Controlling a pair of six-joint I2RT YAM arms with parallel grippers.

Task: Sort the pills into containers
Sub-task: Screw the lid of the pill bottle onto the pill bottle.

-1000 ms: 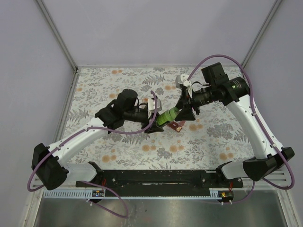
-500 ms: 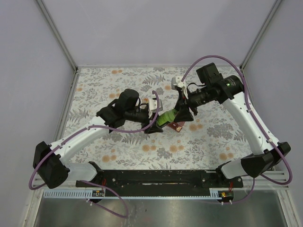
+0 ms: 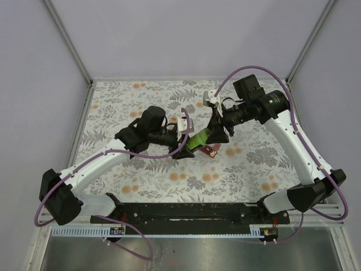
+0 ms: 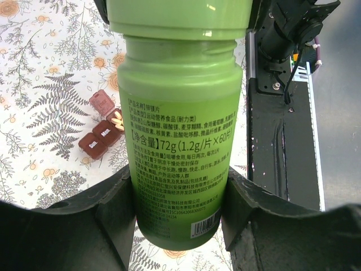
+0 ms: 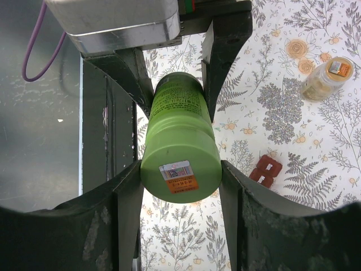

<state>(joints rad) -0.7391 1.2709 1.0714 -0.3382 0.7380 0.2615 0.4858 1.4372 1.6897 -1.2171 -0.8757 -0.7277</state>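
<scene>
The bright green bottle [image 3: 198,139] hangs tilted above the cloth, held at both ends. My left gripper [image 3: 186,148] is shut on its lower body; the left wrist view shows the bottle [image 4: 179,124] wedged between the fingers of that gripper [image 4: 179,189]. My right gripper [image 3: 216,134] is shut on the cap end [image 5: 180,161], its own gripper point [image 5: 180,172] lying on the cap. The dark-red pill box [image 3: 211,151] lies on the cloth under the bottle. One lid is open, with pale pills [image 4: 117,118] inside the box [image 4: 95,144]. The box also shows in the right wrist view [image 5: 265,169].
A small pale-and-orange bottle [image 5: 327,78] stands on the floral cloth [image 3: 141,101] beyond the pill box. The black base rail [image 3: 186,212] runs along the near edge. Grey walls close in the back and sides.
The right arm's wrist swung a little left and down over the first half second, keeping hold of the cap. The left arm and bottle barely moved.
</scene>
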